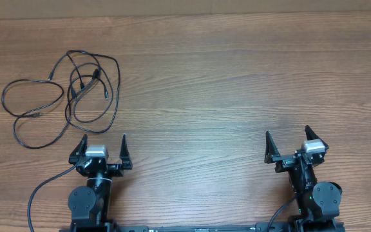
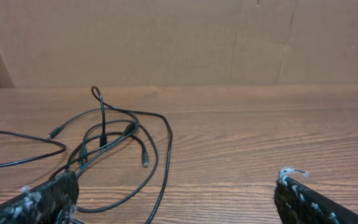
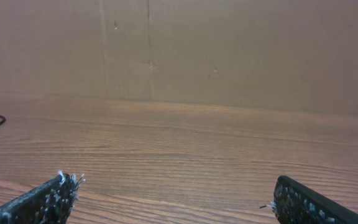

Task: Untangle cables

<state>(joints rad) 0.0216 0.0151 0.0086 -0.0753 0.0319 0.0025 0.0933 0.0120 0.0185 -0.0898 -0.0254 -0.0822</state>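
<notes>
- L gripper & R gripper: black, two pointed fingers ea., silver-grey block on top.
- Finger pads: black, textured, white fuzz at tips.
- Round black joint housings; thick black cable per arm.

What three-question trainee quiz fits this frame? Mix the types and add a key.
1. Which wrist view shows most of the cables?
2. Both arms' jaws are: A) open and empty; B) shut on a cable; C) shut and empty.
3. True or false: the cables lie on the robot's right side of the table.
Key: 1 left wrist; 2 A; 3 false.
</notes>
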